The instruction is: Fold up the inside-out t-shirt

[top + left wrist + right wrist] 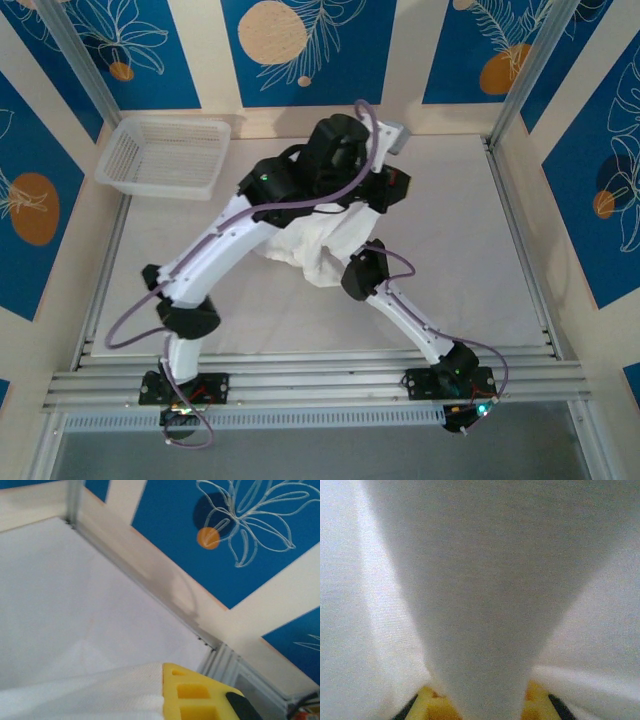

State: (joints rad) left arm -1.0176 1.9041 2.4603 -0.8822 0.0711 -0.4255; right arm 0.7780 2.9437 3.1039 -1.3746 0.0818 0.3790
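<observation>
**Q:** What are the grippers doing?

**A:** The right gripper (pixel 481 707) is clamped on a fold of the white t-shirt (pixel 480 580). Its wrist camera shows the cloth rising as a broad, tapering band from between two yellow fingers (pixel 434 706), pinched tight. The left gripper (pixel 386 190) is closed as well. Its wrist camera shows one yellow finger (pixel 192 695) at the bottom edge. A ribbed white hem of the shirt meets the side of that finger, so this gripper appears to have hold of the cloth too.

**Q:** Where is the t-shirt?

**A:** Seen from above, it is a crumpled white heap near the middle of the table, between the two arms. Its upper part is drawn up toward the left gripper, which reaches over from the near-left side. The right arm's black wrist meets the heap's near-right edge.

**Q:** And around it?

**A:** There is a pale table surface (pixel 470 250). A white mesh basket (pixel 165 155) sits at the far-left corner, well apart from the shirt. The blue wall panels (pixel 165 510) carry orange discs and white flower outlines.
</observation>
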